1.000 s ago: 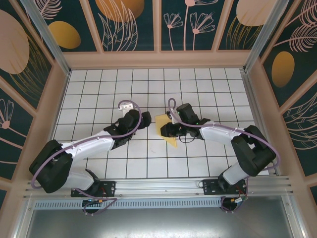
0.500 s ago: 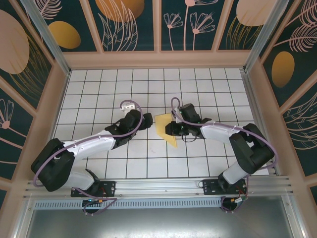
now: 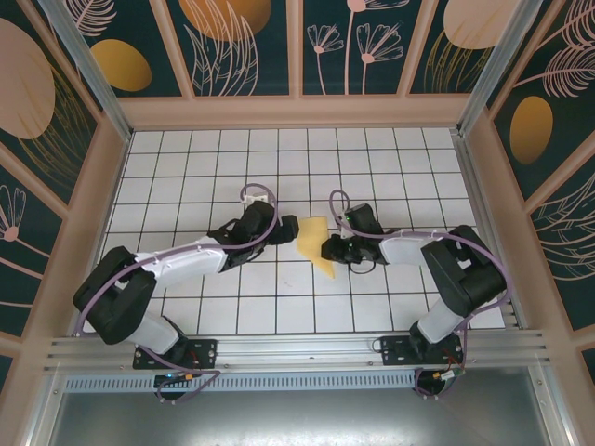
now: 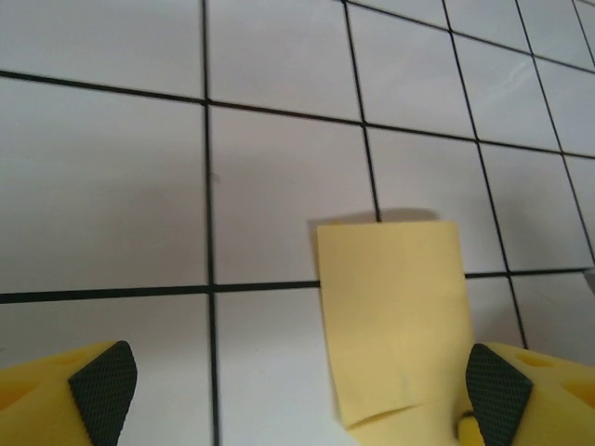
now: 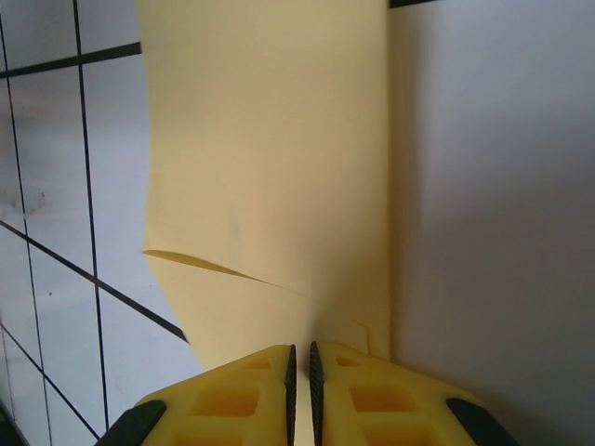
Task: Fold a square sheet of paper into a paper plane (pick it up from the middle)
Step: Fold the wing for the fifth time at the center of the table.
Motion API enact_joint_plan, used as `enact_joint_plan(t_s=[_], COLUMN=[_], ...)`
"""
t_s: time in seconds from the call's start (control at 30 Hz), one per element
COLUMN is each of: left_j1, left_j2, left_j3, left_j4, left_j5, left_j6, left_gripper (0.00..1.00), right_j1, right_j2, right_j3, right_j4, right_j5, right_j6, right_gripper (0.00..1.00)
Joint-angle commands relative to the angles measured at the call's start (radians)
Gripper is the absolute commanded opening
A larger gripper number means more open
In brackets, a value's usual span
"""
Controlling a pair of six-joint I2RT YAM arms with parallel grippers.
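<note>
near the middle of the white gridded table (image 3: 186,158), between the two wrists: the square sheet of paper (image 3: 312,243), pale yellow and already partly folded, with a squarish upper part and a pointed lower corner aimed toward the near edge. over its right side, the right gripper (image 3: 326,249), not pinching it yet, jaws still slightly apart. from the right wrist view, the same gripper up close: yellow fingers (image 5: 232,400) side by side with only a narrow gap between, right gripper (image 5: 302,364) part open over the near end of the square sheet of paper (image 5: 270,158), with the rest stretching up and away over the black grid lines. at lower left of that view, a loose flap lifting slightly off the layer beneath, with a slanting edge. to the left of the paper in the top view, the left gripper (image 3: 291,229), holding nothing, just beside the upper left edge; touching or apart, impossible to tell from above. from the left wrist view, black pads (image 4: 102,381) on yellow fingers far apart at the two bottom corners, left gripper (image 4: 297,395) spread wide over bare tile and the lower part of the square sheet of paper (image 4: 390,316). lying flat there, much nearer the right-hand pad than the left-hand one, top edge just above a horizontal grid line, with a thin shadow along that edge and a folded lip at the bottom.
</note>
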Motion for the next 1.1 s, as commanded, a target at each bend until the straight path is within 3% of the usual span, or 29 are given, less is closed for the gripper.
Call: enact_joint_plan(t_s=[0.0, 0.43, 1.07], left_j1=[0.01, 0.032, 0.036], left_j2=[0.058, 0.184, 0.322], left_j3=[0.054, 0.099, 0.149], left_j4=[0.021, 0.111, 0.145], left_j5=[0.136, 0.344, 0.442], left_j6=[-0.003, -0.118, -0.138], left_gripper=[0.9, 0.79, 0.65], right_j1=[-0.033, -0.106, -0.109], right_j2=[0.023, 0.036, 0.063], right_j3=[-0.041, -0.142, -0.14], right_j4=[0.073, 0.222, 0.23], right_j5=[-0.027, -0.13, -0.139], right_j6=[0.041, 0.106, 0.106], right_gripper=[0.15, 0.15, 0.15])
